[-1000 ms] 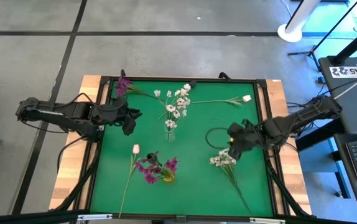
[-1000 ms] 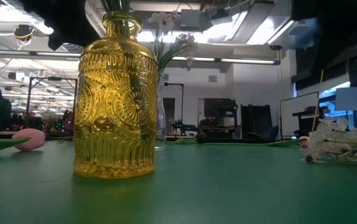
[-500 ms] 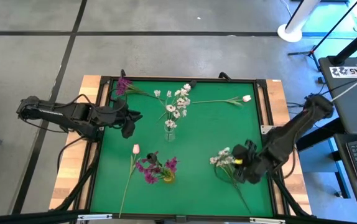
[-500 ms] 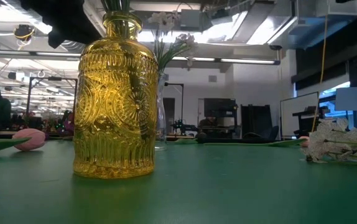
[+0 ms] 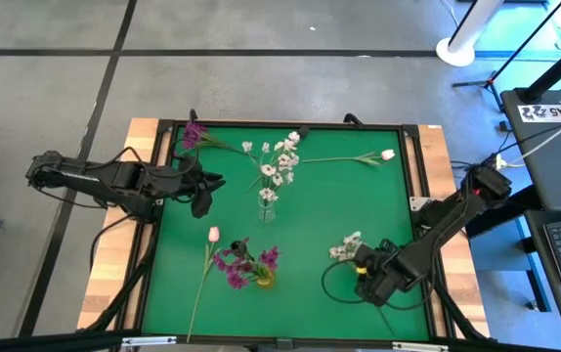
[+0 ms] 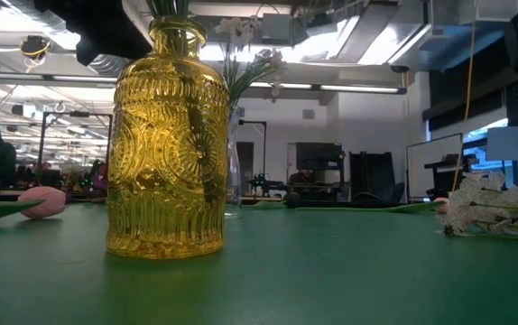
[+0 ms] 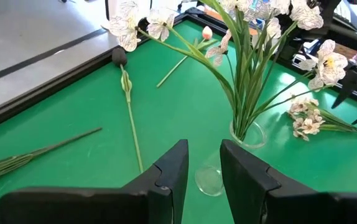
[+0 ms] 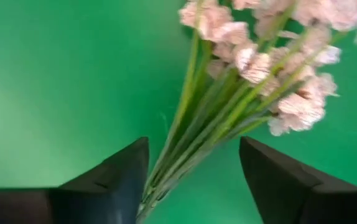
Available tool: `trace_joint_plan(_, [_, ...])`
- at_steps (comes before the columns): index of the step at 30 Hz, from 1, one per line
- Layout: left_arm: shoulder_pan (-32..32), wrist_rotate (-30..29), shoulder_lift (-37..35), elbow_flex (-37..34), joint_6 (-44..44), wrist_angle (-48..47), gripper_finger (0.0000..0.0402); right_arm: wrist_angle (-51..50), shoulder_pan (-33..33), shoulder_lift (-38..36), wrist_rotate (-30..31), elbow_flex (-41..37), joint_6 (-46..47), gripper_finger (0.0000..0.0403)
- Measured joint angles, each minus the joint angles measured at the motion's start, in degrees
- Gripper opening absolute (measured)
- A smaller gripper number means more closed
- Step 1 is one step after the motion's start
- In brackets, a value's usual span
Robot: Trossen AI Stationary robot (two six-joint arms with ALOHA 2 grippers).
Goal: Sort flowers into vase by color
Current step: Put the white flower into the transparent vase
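so I've just swung my right hand (image 5: 366,276) down over the loose white flowers (image 5: 346,248), fingers wide and empty, pickup looks next.

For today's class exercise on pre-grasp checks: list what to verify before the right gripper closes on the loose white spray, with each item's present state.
1. Right gripper fingers open: ok.
2. White spray stems between the fingers: ok.
3. Gripper low enough to pinch the stems: cannot tell.
4. Clear vase of white flowers upright to receive it: ok.
5. Left gripper beside that vase, possibly in the path: not ok.
6. Yellow vase upright: ok.
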Motion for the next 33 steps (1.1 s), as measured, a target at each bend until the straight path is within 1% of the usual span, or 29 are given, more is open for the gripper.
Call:
trace_joint_plan(4, [0.0,0.0,-0.01,0.0,0.02,0.02,0.0089,-1.75,-0.04,0.0,1.28,0.0,3.76,0.0293])
trace_joint_plan(7, [0.0,0.02,0.0,-0.02,-0.11,0.02,0.0089,-2.55,-0.04,0.12,1.57,-0.69,6.33,0.0307])
trace_joint_plan(9, [0.0,0.02,0.0,-0.02,-0.11,0.07,0.0089,-1.03,-0.04,0.24,2.59,-3.0,8.05,0.0309])
trace_joint_plan(13, [0.02,0.02,0.31,-0.02,-0.15,0.15,0.0089,8.35,-0.04,0.74,0.32,-9.66,9.56,0.03])
trace_joint_plan(16, [0.02,0.07,0.39,-0.02,-0.19,0.15,0.0089,12.87,-0.04,0.18,0.01,-12.79,10.13,0.029])
trace_joint_plan(21, [0.02,0.06,0.39,-0.02,-0.31,0.32,0.0089,12.07,-0.04,0.38,0.46,-12.09,9.14,0.0268])
trace_joint_plan(25, [0.02,0.07,0.39,-0.02,-0.41,0.31,0.0089,11.61,-0.03,-0.45,0.82,-11.62,7.14,0.0239])
trace_joint_plan(29, [0.02,0.06,0.4,-0.02,-0.53,0.31,0.0089,12.68,-0.04,-1.93,1.43,-11.52,6.26,0.0195])
trace_joint_plan(33, [0.02,0.04,0.42,-0.02,-0.59,0.31,0.0089,12.41,-0.04,-3.31,3.1,-11.54,4.62,0.0138])
